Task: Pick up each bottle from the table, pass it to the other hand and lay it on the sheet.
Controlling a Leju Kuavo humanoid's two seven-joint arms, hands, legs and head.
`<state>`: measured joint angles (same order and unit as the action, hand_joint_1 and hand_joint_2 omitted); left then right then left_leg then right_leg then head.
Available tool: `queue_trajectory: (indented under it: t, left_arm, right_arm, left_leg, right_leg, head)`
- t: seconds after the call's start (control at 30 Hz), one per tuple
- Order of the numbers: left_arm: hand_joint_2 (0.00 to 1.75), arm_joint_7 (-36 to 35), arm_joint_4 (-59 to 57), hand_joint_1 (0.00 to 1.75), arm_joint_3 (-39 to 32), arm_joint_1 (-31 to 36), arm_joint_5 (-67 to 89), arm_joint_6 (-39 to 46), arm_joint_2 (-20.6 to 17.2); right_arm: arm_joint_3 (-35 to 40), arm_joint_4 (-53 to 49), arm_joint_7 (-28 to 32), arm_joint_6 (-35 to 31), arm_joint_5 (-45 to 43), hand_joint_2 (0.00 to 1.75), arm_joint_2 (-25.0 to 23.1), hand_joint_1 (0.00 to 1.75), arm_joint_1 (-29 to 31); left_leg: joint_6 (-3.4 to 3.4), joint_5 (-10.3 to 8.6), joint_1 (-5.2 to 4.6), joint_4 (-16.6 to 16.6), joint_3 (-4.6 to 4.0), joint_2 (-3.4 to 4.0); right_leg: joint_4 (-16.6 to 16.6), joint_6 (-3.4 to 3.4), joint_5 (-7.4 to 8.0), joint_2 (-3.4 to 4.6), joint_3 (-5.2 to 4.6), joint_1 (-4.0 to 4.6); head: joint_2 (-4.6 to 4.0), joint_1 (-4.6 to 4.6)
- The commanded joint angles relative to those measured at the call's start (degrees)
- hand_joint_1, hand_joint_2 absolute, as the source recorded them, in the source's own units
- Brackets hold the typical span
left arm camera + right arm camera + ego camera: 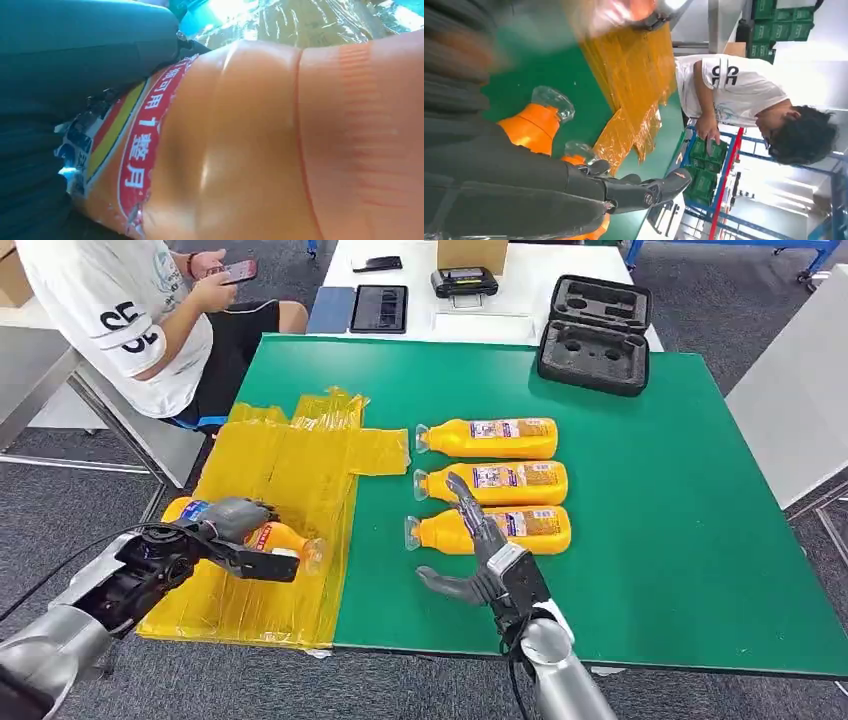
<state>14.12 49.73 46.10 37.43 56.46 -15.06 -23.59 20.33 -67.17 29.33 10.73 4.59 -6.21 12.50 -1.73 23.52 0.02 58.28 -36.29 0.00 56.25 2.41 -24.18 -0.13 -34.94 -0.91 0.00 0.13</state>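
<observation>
Left hand: the left hand (232, 525) is closed round an orange bottle (268, 537) over the near part of the yellow sheet (300, 465); the left wrist view has the bottle's label and ribbed body pressed close against the grey palm; whether the bottle already rests on the sheet or hangs just above it cannot be told
Right hand: the right hand (478, 555) holds nothing, its fingers spread and reaching forward; the forefinger's tip lies over the middle bottle of the row; contact cannot be judged from these views
Bottle in hand: lying on its side, clear cap toward the green table (680, 490), near the sheet's right edge
Row on table: three orange bottles lie side by side on the green, caps toward the sheet; behind the nearest come the middle bottle (495, 482) and the far bottle (490, 437)
Progress: judged from this layout, one bottle is at the laying-down step; no other bottle lies on the sheet; three are left to pick up, hand over and lay down; the task looks early
Next: probably releasing the held bottle, then the right hand closing on the nearest one
Beyond: a black foam case (595, 335) at the table's far edge; a person (130, 315) in a white shirt sits past the sheet with a phone
</observation>
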Motion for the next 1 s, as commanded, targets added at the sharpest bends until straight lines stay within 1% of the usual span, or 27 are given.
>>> queue_trajectory:
  t: [0.03,0.07,0.13,0.17,0.2,0.3,0.5,0.57,0.63,0.67,0.7,0.8,0.83,0.87,0.93,1.0]
  left_arm:
    - [1.75,-0.35,-4.82,0.00,0.01,-0.22,0.18,-0.58,2.80]
    - [1.75,-0.35,-4.88,0.00,0.00,-0.27,0.18,-0.53,2.82]
    - [1.75,-0.31,-4.95,0.00,0.03,-0.53,0.22,-0.41,2.74]
    - [1.75,-0.30,-4.97,0.00,0.05,-0.64,0.23,-0.38,2.69]
    - [1.75,-0.29,-5.00,0.00,0.07,-0.79,0.24,-0.37,2.63]
    - [1.75,-0.29,-4.58,0.00,0.00,-0.93,0.30,-0.27,2.49]
    - [1.75,0.08,-3.68,0.00,0.28,-0.98,0.54,-0.76,2.14]
    - [1.75,0.27,-3.45,0.00,0.43,-0.90,0.65,-1.02,1.89]
    - [1.75,0.52,-3.04,0.00,0.64,-0.49,0.92,-1.17,1.38]
    - [1.75,0.71,-2.90,0.00,0.70,-0.06,0.94,-1.59,1.03]
    - [1.75,1.17,-2.34,0.00,1.03,0.58,1.04,-2.37,0.20]
    - [1.75,1.80,-1.10,0.00,1.35,1.24,1.16,-3.32,-1.22]
    - [1.75,2.00,-0.76,0.00,1.39,1.35,1.13,-3.53,-1.53]
    - [1.75,2.14,-0.18,0.00,1.38,1.21,1.04,-3.73,-1.85]
    - [1.75,2.95,1.67,0.00,1.09,1.89,0.13,-4.71,-3.34]
    - [1.75,3.15,4.77,0.00,0.75,2.45,-1.74,-6.21,-5.56]
  right_arm:
    - [1.28,3.91,-0.10,-0.13,-0.04,1.75,0.52,0.00,2.07]
    - [1.30,3.90,-0.10,-0.14,-0.04,1.75,0.51,0.00,2.07]
    - [1.30,3.89,-0.14,-0.10,-0.08,1.75,0.47,0.00,2.26]
    - [1.27,3.90,-0.17,-0.07,-0.12,1.75,0.50,0.00,2.32]
    - [1.22,3.91,-0.19,-0.04,-0.17,1.75,0.56,0.00,2.38]
    - [1.17,3.90,-0.29,0.08,-0.38,1.75,0.66,0.00,2.64]
    - [1.36,4.08,-0.30,-0.05,-0.43,1.75,0.71,0.00,2.71]
    - [1.40,4.11,-0.30,-0.09,-0.45,1.75,0.74,0.00,2.70]
    - [1.45,4.16,-0.30,-0.17,-0.49,1.75,0.86,0.00,2.64]
    - [1.44,4.26,-0.30,-0.21,-0.50,1.75,0.93,0.00,2.62]
    - [1.47,4.60,-0.26,-0.27,-0.55,1.75,1.06,0.00,2.65]
    - [1.53,5.08,0.03,-0.17,-0.76,1.75,1.19,0.00,2.84]
    - [1.56,5.10,0.03,-0.19,-0.77,1.75,1.18,0.00,2.89]
    - [1.60,5.12,0.04,-0.23,-0.78,1.75,1.19,0.00,2.92]
    - [1.66,4.92,0.07,-0.40,-0.78,1.75,1.36,0.00,2.91]
    - [1.80,4.45,0.16,-0.41,-1.05,1.75,1.75,0.00,2.63]
  left_leg:
    - [0.10,0.07,0.05,-0.08,0.37,0.05]
    - [0.09,0.00,0.01,-0.09,0.24,0.02]
    - [0.16,0.05,0.05,-0.08,0.40,0.00]
    - [0.12,-0.01,0.00,-0.09,0.26,-0.03]
    - [0.16,0.05,0.04,-0.10,0.40,0.00]
    - [0.12,-0.02,0.00,-0.08,0.24,-0.09]
    - [0.11,-0.04,-0.01,-0.07,0.20,-0.12]
    - [0.17,0.04,0.05,-0.10,0.43,-0.09]
    - [0.17,0.04,0.06,-0.07,0.39,-0.08]
    - [0.14,-0.02,0.02,-0.06,0.24,-0.12]
    - [0.17,0.03,0.05,-0.07,0.37,-0.09]
    - [0.14,-0.04,0.04,-0.02,0.16,-0.12]
    - [0.18,0.05,0.08,0.01,0.30,-0.05]
    - [0.14,-0.03,0.04,-0.02,0.17,-0.09]
    - [0.20,0.09,0.11,0.01,0.37,-0.02]
    - [0.15,-0.01,0.08,0.03,0.11,-0.09]
  right_leg:
    - [-0.10,-0.11,-0.05,0.06,0.37,0.05]
    - [-0.08,-0.07,-0.02,0.03,0.22,0.01]
    - [-0.10,-0.11,-0.08,0.02,0.40,0.05]
    - [-0.07,-0.06,-0.03,0.02,0.25,0.00]
    - [-0.10,-0.11,-0.07,0.05,0.40,0.04]
    - [-0.06,-0.05,-0.02,-0.01,0.25,-0.02]
    - [-0.05,-0.05,-0.01,-0.05,0.22,-0.02]
    - [-0.11,-0.12,-0.06,-0.02,0.46,0.04]
    - [-0.08,-0.12,-0.06,0.00,0.42,0.05]
    - [-0.06,-0.07,-0.02,-0.04,0.27,0.01]
    - [-0.09,-0.11,-0.06,-0.01,0.40,0.05]
    - [-0.03,-0.06,-0.01,-0.04,0.20,0.02]
    - [-0.03,-0.11,-0.06,0.03,0.33,0.07]
    - [-0.02,-0.07,-0.01,-0.02,0.21,0.03]
    - [-0.02,-0.14,-0.09,0.06,0.39,0.10]
    - [0.02,-0.07,-0.01,0.00,0.14,0.07]
  head:
    - [0.00,0.00]
    - [0.00,0.00]
    - [0.00,0.00]
    - [0.00,0.00]
    - [0.00,0.00]
    - [0.00,0.00]
    - [0.00,0.00]
    - [0.00,0.00]
    - [0.00,0.00]
    - [0.00,0.00]
    - [0.00,0.00]
    - [0.00,0.00]
    - [0.00,0.02]
    - [0.00,0.00]
    - [0.00,0.02]
    - [0.00,0.02]
